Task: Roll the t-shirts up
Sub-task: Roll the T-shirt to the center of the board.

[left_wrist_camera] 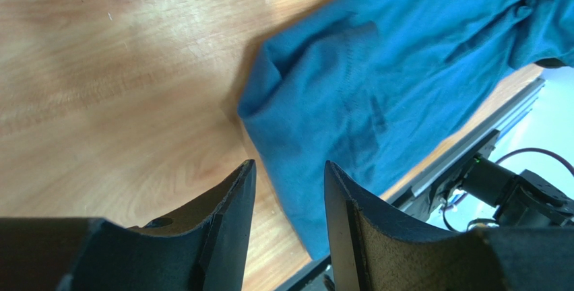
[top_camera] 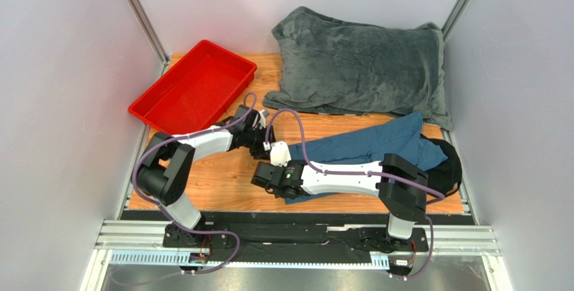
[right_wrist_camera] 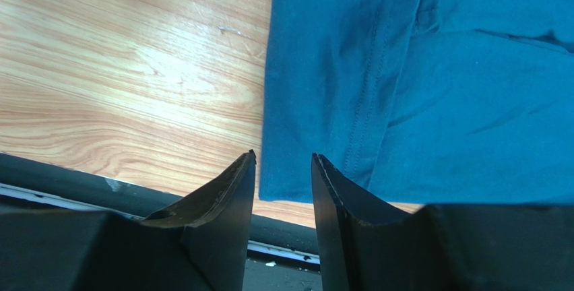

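The teal-blue t-shirt (top_camera: 367,146) lies spread and creased on the wooden table, from the middle to the right. My left gripper (top_camera: 261,141) is open and empty just off the shirt's left end. In the left wrist view the shirt (left_wrist_camera: 377,89) lies ahead of the open gripper (left_wrist_camera: 290,170). My right gripper (top_camera: 261,180) is open and empty at the shirt's near-left corner. In the right wrist view the shirt's (right_wrist_camera: 418,82) hemmed corner shows between the tips of the open gripper (right_wrist_camera: 283,159), close to the table's near edge.
A red tray (top_camera: 162,92) stands at the back left. A large grey plush blanket (top_camera: 364,69) lies at the back right. A black cap (top_camera: 450,170) lies partly under the shirt's right end. Bare wood (top_camera: 222,176) shows left of the shirt.
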